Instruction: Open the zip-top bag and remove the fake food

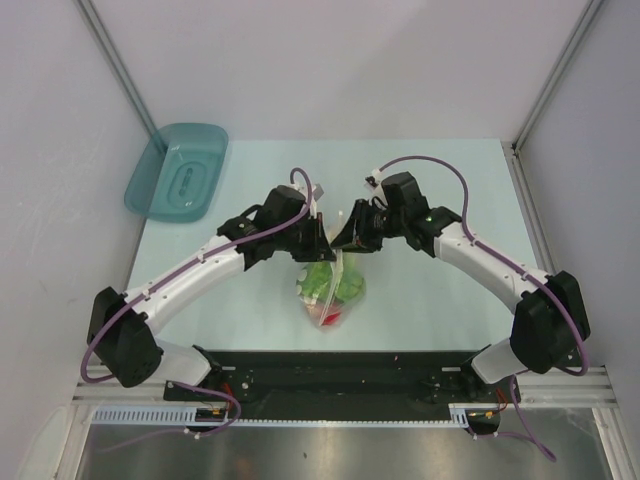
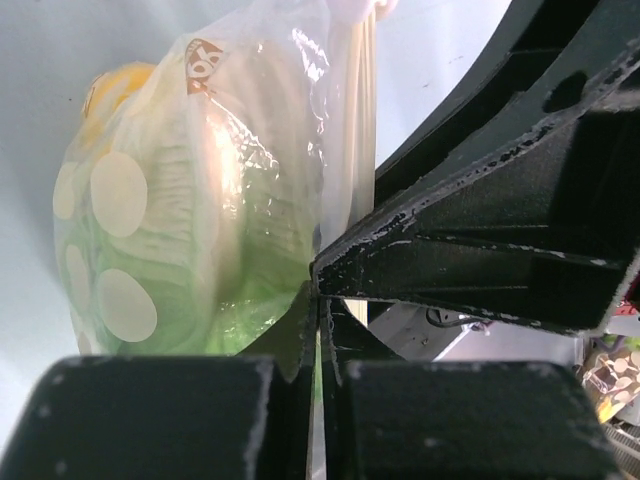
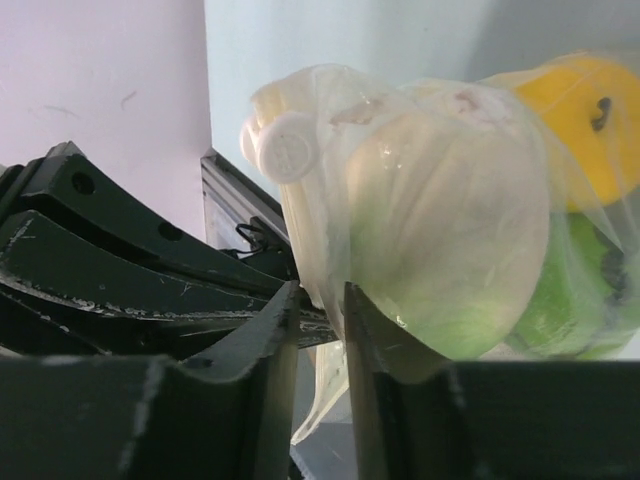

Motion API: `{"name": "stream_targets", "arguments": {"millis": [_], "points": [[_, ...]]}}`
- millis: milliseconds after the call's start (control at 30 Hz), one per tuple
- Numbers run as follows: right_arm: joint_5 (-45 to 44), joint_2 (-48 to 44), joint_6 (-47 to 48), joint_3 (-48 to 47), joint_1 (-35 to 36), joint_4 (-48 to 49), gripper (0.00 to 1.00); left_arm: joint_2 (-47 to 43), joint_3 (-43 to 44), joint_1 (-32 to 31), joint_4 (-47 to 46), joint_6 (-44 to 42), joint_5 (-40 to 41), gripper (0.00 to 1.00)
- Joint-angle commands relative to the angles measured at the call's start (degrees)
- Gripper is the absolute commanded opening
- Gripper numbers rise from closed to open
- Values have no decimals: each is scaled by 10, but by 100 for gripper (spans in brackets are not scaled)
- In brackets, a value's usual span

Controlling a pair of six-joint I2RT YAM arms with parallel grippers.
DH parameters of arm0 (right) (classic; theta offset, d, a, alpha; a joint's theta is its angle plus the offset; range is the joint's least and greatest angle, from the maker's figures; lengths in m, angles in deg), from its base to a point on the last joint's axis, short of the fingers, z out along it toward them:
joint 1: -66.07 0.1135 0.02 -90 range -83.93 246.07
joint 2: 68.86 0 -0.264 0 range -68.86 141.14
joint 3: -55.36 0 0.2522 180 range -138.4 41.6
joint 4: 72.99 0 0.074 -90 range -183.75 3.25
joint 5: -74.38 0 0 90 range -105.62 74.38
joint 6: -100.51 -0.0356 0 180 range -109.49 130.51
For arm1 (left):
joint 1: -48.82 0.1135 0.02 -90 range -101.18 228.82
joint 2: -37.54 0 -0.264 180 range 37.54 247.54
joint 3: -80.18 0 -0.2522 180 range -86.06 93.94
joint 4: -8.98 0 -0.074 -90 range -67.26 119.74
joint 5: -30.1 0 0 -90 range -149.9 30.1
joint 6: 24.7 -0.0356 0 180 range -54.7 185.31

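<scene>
Left pincer (image 1: 320, 238) clamped tight and right pincer (image 1: 350, 236) opening on opposite sides of the mouth of the zip-top bag (image 1: 333, 302), bag hanging between and beneath them over the tabletop (image 1: 440, 200), fake food (image 1: 320, 278) inside

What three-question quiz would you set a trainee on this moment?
1. True or false: the fake food already lies outside the zip-top bag.
2. Which jaws are shut on the bag? A) left jaws only B) right jaws only C) both
3. Fill in: the teal tray sits near the table's far ___ corner.
Key: 1 false; 2 A; 3 left.
</scene>
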Motion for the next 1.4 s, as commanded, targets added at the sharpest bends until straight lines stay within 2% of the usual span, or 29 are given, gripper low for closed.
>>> {"name": "stream_targets", "arguments": {"millis": [0, 200, 433, 500, 633, 767, 867, 900, 967, 1167, 1367], "points": [[-11, -35, 15, -36, 8, -50, 32, -6, 14, 0, -8, -5, 4, 0], [-26, -49, 38, -26, 13, -76, 36, -20, 5, 0, -24, 9, -9, 0], [-35, -39, 38, -12, 22, -55, 21, -31, 13, 0, -18, 9, -13, 0], [-38, -36, 40, -7, 22, -55, 20, -36, 9, 0, -17, 11, -12, 0], [-49, -35, 48, 0, 26, -58, 24, -42, 2, 0, -18, 13, -16, 0], [-70, -34, 58, 4, 34, -67, 24, -50, -1, 0, -22, 17, -16, 0], [-73, -30, 58, 8, 41, -68, 18, -57, 4, 0, -16, 18, -10, 0], [-74, -30, 59, 8, 45, -69, 10, -59, 9, 0, -12, 16, -5, 0], [-84, -34, 60, 5, 47, -72, 1, -66, 20, 0, 0, 14, 2, 0], [-135, -65, 92, -25, 44, -139, 0, -81, 68, 0, 62, -21, 67, 0], [-193, -129, 134, -47, 30, -236, 0, -102, 73, 11, 99, -49, 124, 0]]}}
